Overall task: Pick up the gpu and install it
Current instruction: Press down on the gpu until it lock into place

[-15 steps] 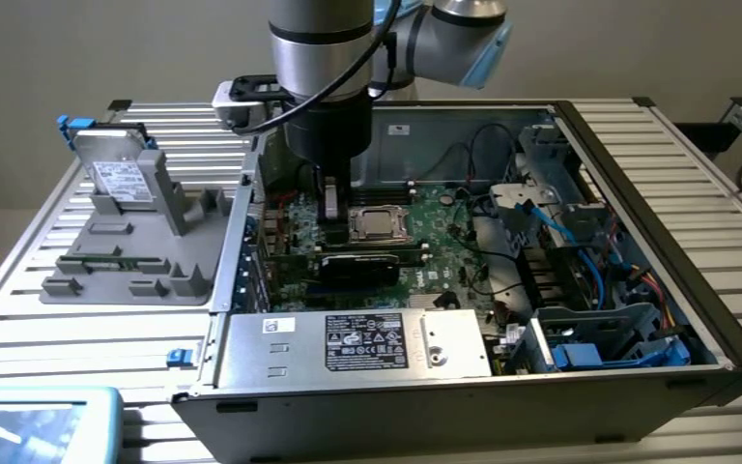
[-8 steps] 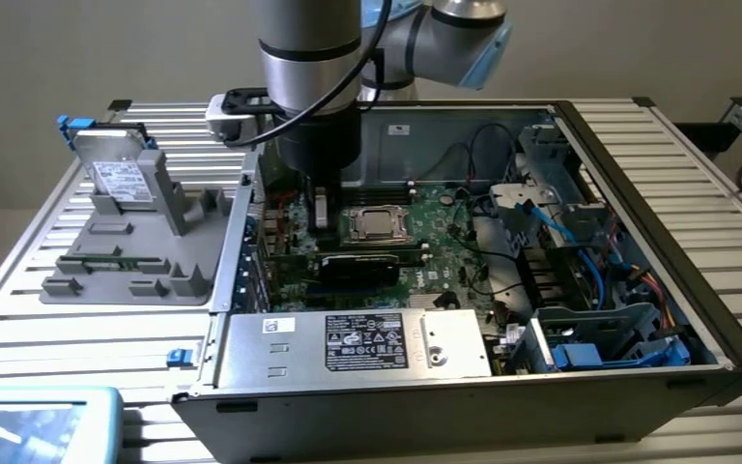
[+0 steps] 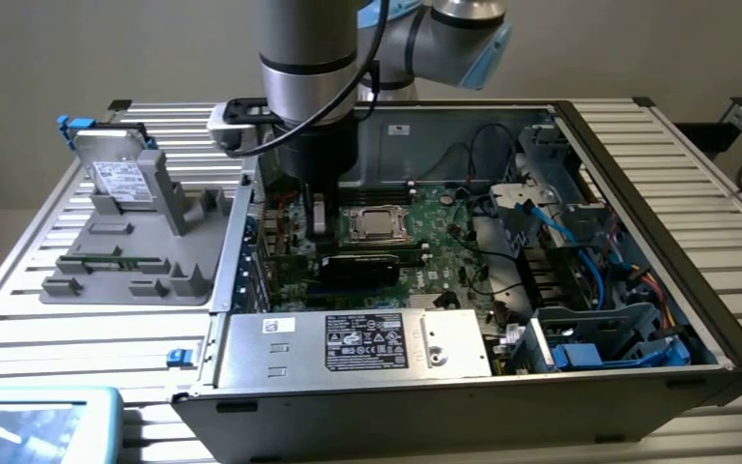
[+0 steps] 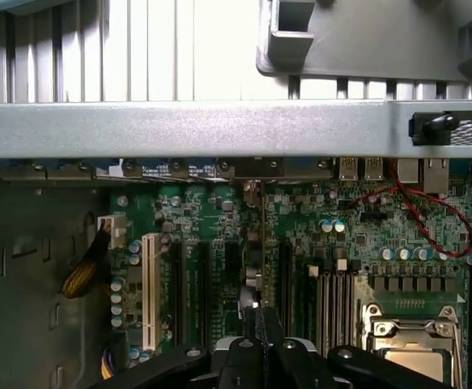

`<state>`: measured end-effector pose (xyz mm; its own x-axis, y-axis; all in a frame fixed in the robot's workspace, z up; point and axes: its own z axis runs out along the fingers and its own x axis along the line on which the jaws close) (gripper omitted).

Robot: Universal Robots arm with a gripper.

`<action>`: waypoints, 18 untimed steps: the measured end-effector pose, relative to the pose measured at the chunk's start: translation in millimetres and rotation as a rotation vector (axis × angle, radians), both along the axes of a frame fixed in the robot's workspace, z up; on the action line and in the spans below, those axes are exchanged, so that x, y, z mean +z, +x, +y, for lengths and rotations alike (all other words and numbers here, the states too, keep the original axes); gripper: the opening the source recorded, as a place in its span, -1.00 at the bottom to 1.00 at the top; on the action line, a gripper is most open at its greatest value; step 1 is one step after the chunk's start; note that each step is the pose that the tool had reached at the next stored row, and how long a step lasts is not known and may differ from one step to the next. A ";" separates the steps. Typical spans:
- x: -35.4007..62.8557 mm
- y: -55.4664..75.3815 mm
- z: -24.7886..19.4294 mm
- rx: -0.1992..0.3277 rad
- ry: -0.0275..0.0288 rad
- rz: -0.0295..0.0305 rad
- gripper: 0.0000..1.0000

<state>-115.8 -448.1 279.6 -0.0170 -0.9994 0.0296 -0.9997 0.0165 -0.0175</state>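
Observation:
My gripper (image 3: 321, 232) reaches down into the open computer case (image 3: 680, 290), over the left part of the green motherboard (image 3: 442, 237). It is shut on the gpu (image 3: 360, 265), whose black cooler faces the exterior camera just above the board. In the wrist view the gpu (image 4: 259, 267) appears edge-on as a thin vertical strip running from my gripper (image 4: 261, 336) toward the case's rear wall (image 4: 219, 130). It stands among the black expansion slots (image 4: 175, 284). Whether it is seated in a slot I cannot tell.
A processor socket (image 3: 378, 224) lies just beside the gripper. A power supply (image 3: 358, 343) fills the case's front, with blue drive cages (image 3: 590, 338) and cables on the exterior view's right. Outside, a grey fixture (image 3: 139, 242) holds a silver hard drive (image 3: 120, 179) and a memory stick (image 3: 113, 261).

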 end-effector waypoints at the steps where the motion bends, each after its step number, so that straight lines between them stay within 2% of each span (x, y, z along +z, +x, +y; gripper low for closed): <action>1: -0.8 -0.5 0.0 0.000 -0.0001 0.0001 -0.76; 10: -5.4 -2.7 2.5 0.000 0.0013 -0.0008 -0.76; 18: -8.4 -3.0 2.5 0.000 0.0029 -0.0020 -0.76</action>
<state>-118.8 -445.5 271.3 -0.0170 -0.9995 0.0267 -0.9997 0.0165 -0.0194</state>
